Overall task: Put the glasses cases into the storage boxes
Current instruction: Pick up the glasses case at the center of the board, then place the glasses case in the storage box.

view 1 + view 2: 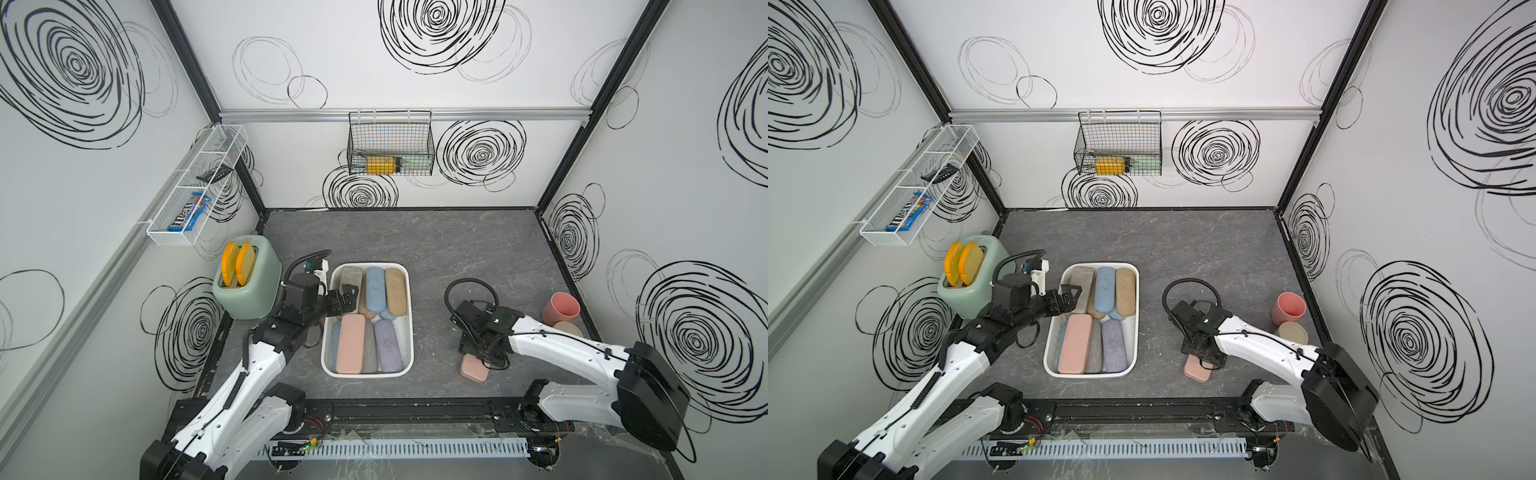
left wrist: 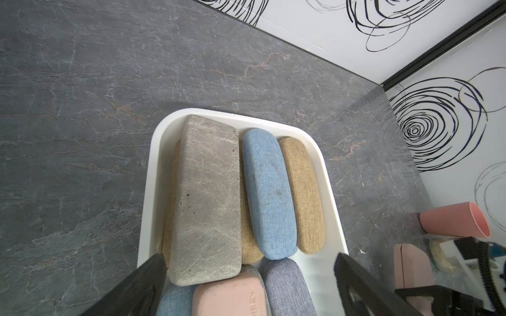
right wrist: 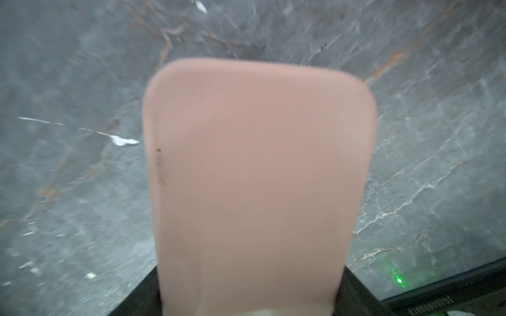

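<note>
Cases [image 1: 375, 289] fill the white box [image 1: 412, 345], left tool [image 1: 350, 298] spread wide and empty above them. Right tool [image 1: 482, 354] straddles a pink case [image 1: 473, 370] on the bench [image 1: 457, 249]; whether it grips, I cannot tell.

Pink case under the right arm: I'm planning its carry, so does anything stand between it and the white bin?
Nothing visible: only bare tabletop lies between the pink case and the white bin.
</note>
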`<control>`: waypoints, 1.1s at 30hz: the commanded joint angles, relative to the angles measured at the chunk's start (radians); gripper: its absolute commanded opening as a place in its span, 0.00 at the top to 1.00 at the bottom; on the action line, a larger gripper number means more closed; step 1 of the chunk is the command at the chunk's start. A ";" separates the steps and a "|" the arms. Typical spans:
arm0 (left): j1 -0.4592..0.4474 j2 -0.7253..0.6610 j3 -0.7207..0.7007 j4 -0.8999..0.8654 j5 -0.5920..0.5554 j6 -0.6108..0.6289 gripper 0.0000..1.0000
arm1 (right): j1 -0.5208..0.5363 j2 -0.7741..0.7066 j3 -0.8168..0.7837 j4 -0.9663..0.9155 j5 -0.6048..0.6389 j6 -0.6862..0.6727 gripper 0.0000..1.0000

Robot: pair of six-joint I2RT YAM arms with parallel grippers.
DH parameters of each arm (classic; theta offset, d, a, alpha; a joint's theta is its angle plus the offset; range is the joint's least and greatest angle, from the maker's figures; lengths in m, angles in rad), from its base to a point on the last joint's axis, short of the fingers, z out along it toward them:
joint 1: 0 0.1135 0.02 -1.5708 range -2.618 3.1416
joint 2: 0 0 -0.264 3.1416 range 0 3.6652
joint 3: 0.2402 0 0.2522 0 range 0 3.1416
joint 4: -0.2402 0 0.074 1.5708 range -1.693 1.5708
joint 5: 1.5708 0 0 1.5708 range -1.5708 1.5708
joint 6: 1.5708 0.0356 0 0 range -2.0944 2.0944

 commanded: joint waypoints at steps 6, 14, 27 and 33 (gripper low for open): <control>0.023 0.034 -0.002 0.050 0.009 -0.004 0.01 | 0.030 0.047 0.311 -0.101 -0.004 -0.204 0.45; -0.022 0.033 -0.002 0.036 -0.011 -0.002 0.02 | 0.199 0.263 0.645 -0.108 -0.078 -0.271 0.47; -0.025 0.032 0.004 0.024 -0.031 -0.002 0.02 | 0.350 0.574 0.968 -0.178 -0.282 -0.270 0.49; -0.029 0.030 0.006 0.020 -0.040 -0.002 0.03 | 0.350 0.624 0.989 -0.191 -0.329 -0.272 0.50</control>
